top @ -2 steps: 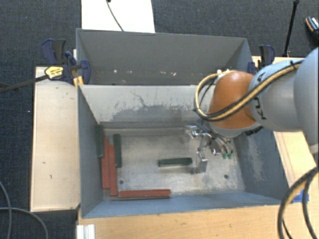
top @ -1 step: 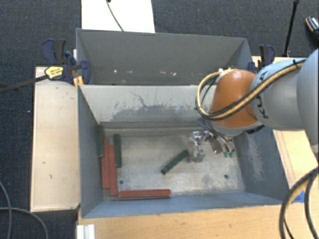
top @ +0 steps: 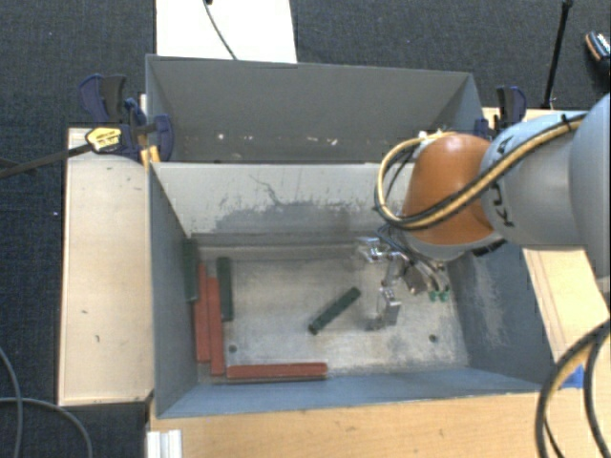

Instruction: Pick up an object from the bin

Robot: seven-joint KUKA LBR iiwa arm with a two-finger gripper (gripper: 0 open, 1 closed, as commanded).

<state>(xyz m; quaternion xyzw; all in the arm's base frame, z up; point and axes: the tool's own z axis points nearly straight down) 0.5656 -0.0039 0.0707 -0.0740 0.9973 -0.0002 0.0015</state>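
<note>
Grey arm [top: 558, 194], orange wrist cover [top: 447, 184], looped cables [top: 382, 185]

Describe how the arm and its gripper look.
The arm is a thick, pale grey tube with dark lettering near the wrist. A rounded orange cover caps the wrist, with yellow and black cables looped around it. The gripper below is small, bare silvery metal.

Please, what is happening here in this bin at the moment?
A robot arm reaches into the grey bin from the right. Its gripper hangs low over the floor, just right of a dark green stick lying slanted in the middle, not lifted. Along the left wall lie red bars and a dark green bar; another red bar lies along the front.
</note>
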